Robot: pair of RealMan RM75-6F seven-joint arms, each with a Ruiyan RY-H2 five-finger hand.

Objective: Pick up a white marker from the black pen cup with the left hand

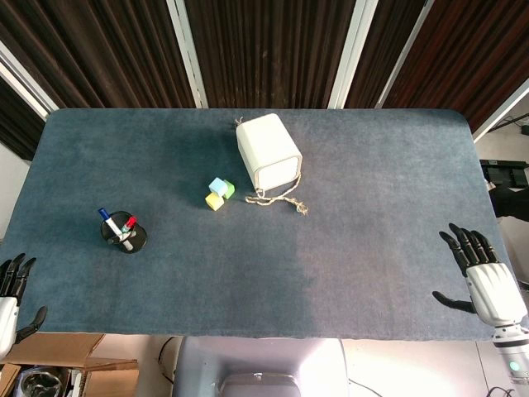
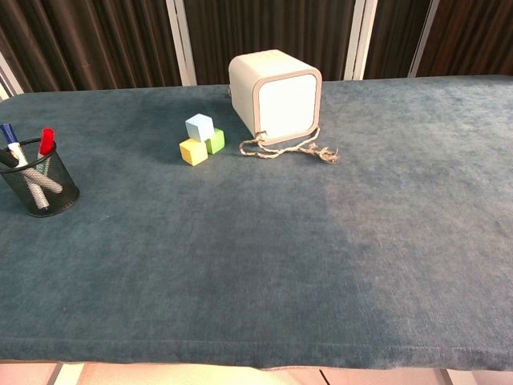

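A black mesh pen cup point(image 1: 124, 234) point(image 2: 38, 186) stands on the left side of the blue table. White markers lean in it, one with a blue cap point(image 1: 105, 217) point(image 2: 10, 134) and one with a red cap point(image 1: 129, 224) point(image 2: 46, 142). My left hand point(image 1: 11, 296) hovers at the table's front left corner, fingers spread, holding nothing, well left of and nearer than the cup. My right hand point(image 1: 483, 274) is at the front right edge, fingers spread and empty. The chest view shows neither hand.
A white box point(image 1: 268, 152) point(image 2: 275, 95) with a frayed cord point(image 1: 279, 199) point(image 2: 288, 149) sits at the table's middle back. Small blue, yellow and green cubes point(image 1: 219, 193) point(image 2: 201, 139) cluster to its left. A cardboard box point(image 1: 58, 365) sits below the front left edge.
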